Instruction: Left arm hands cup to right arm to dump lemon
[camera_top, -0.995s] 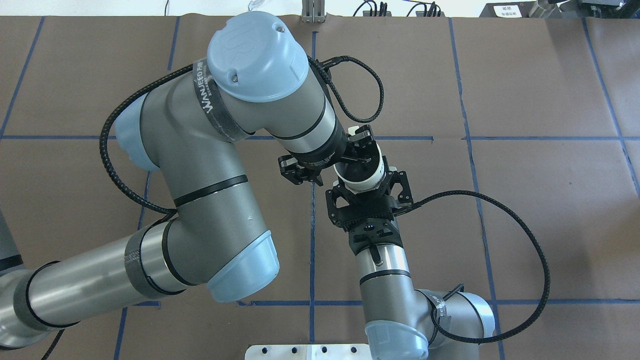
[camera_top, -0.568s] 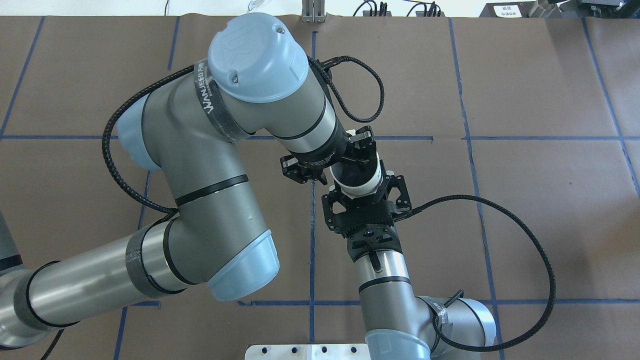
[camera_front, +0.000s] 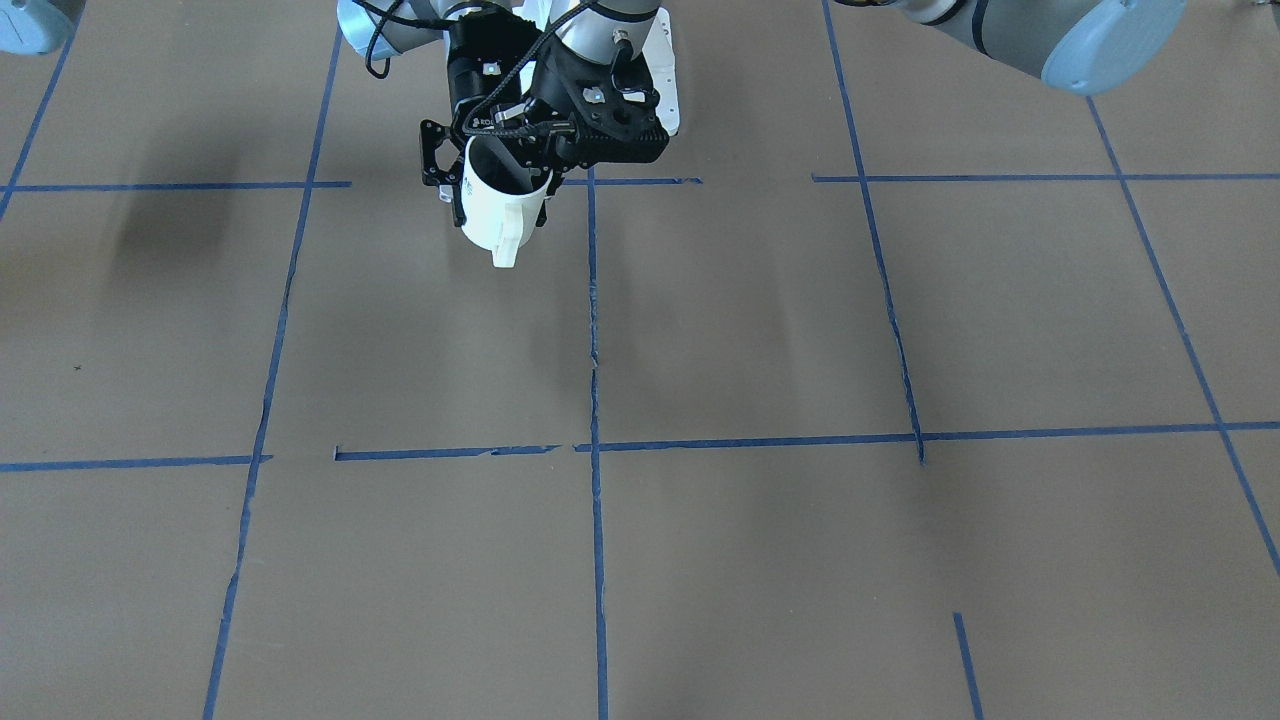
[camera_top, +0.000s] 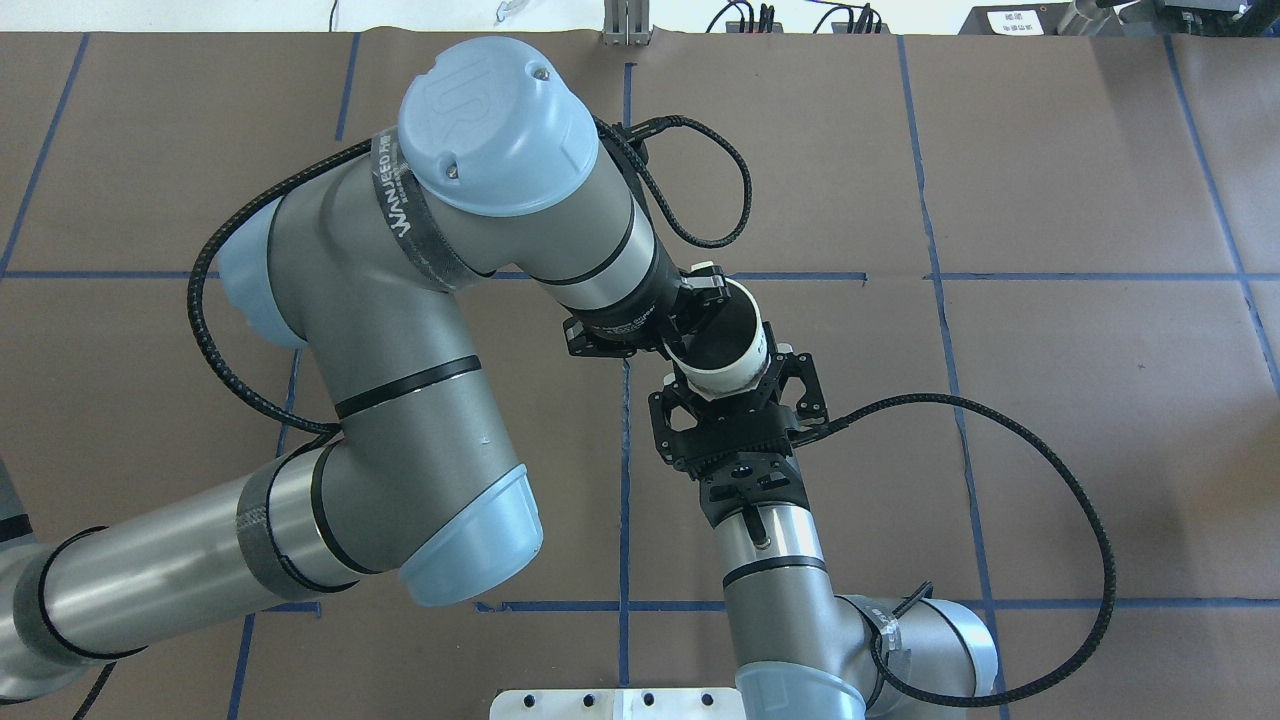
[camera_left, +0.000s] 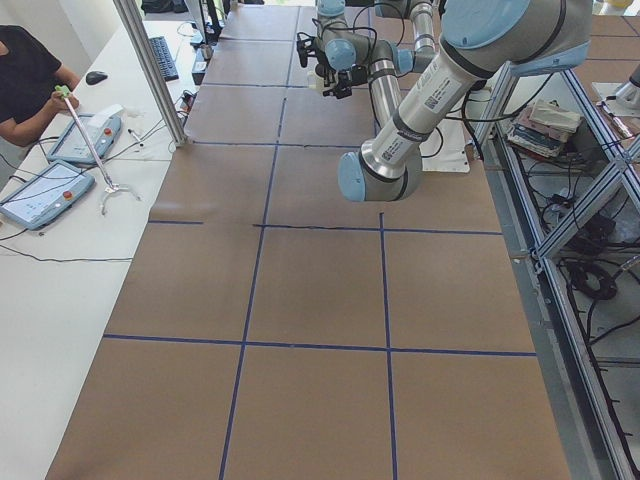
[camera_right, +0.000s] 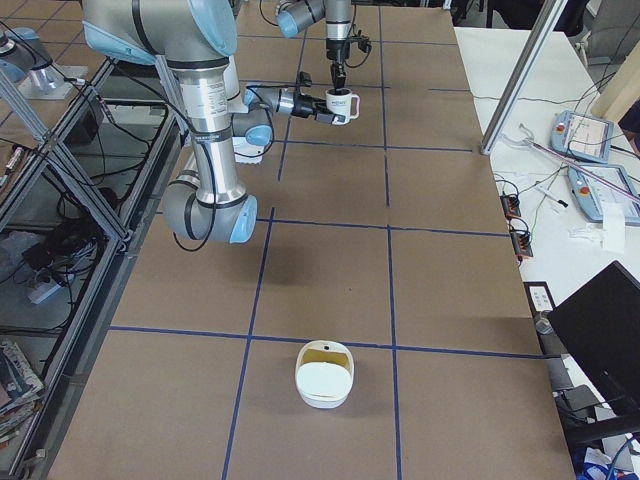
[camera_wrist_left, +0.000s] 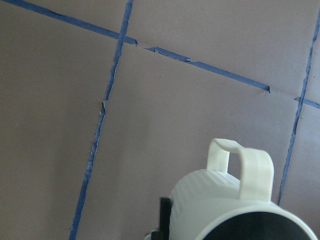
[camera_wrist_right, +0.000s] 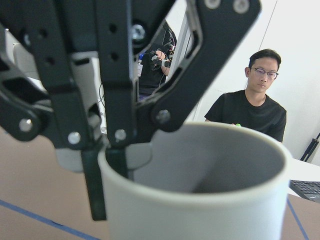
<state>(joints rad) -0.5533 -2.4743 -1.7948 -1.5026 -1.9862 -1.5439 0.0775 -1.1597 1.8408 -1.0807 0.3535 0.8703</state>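
The white cup (camera_top: 722, 335) hangs upright above the table, its handle (camera_front: 507, 245) pointing away from the robot. My left gripper (camera_top: 697, 300) comes down from above and is shut on the rim, with one finger (camera_wrist_right: 95, 190) outside the wall and the other inside. My right gripper (camera_top: 735, 400) reaches in level from the robot's side. Its linkage fingers (camera_front: 437, 165) lie against both sides of the cup's body, shut on it. The cup (camera_wrist_left: 220, 200) fills the lower right of the left wrist view. The lemon does not show; the cup's inside is dark.
Brown paper with blue tape lines (camera_front: 592, 330) covers the table. A white bowl-like container (camera_right: 324, 373) sits on it near the end on the robot's right. A person (camera_left: 25, 70) sits at a side table with tablets. A white base plate (camera_top: 620, 703) lies at the robot's edge.
The cup and my right gripper shifted slightly left, then back right together. My left arm came down slightly, and its fingers closed on the cup's rim.
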